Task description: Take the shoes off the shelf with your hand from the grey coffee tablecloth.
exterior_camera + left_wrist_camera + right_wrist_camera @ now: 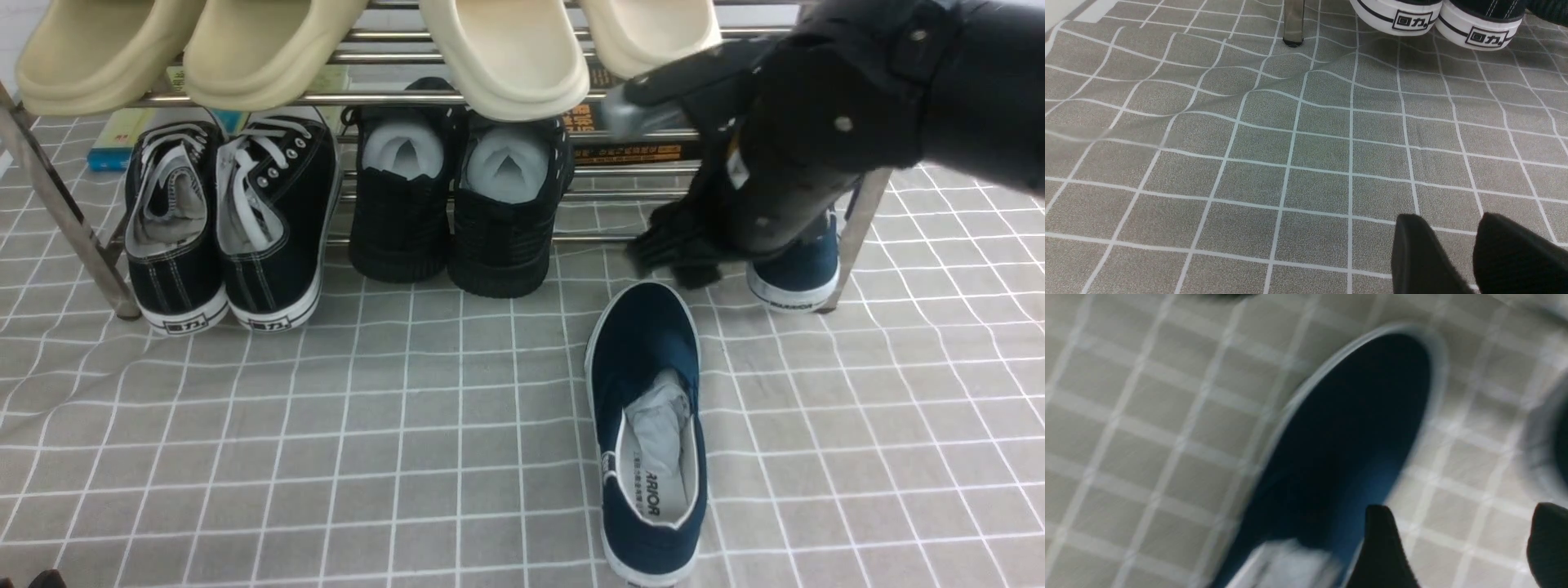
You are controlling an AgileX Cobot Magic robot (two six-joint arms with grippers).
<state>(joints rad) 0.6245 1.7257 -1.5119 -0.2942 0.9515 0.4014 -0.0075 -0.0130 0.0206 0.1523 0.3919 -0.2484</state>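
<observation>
One navy slip-on shoe lies on the grey grid tablecloth in front of the silver shelf, heel toward me, with grey paper inside. The second navy shoe stands under the shelf at the right, mostly hidden by my right arm. My right gripper hovers well above the cloth between the two shoes. In the blurred right wrist view the gripper is open and empty, beside the toe of the near shoe. My left gripper hangs over bare cloth, fingers slightly apart and empty.
Black lace-up sneakers and all-black shoes stand on the shelf's lower tier. Cream slippers sit on the top tier. Slanted shelf legs stand on the wrinkled cloth; one leg shows in the left wrist view.
</observation>
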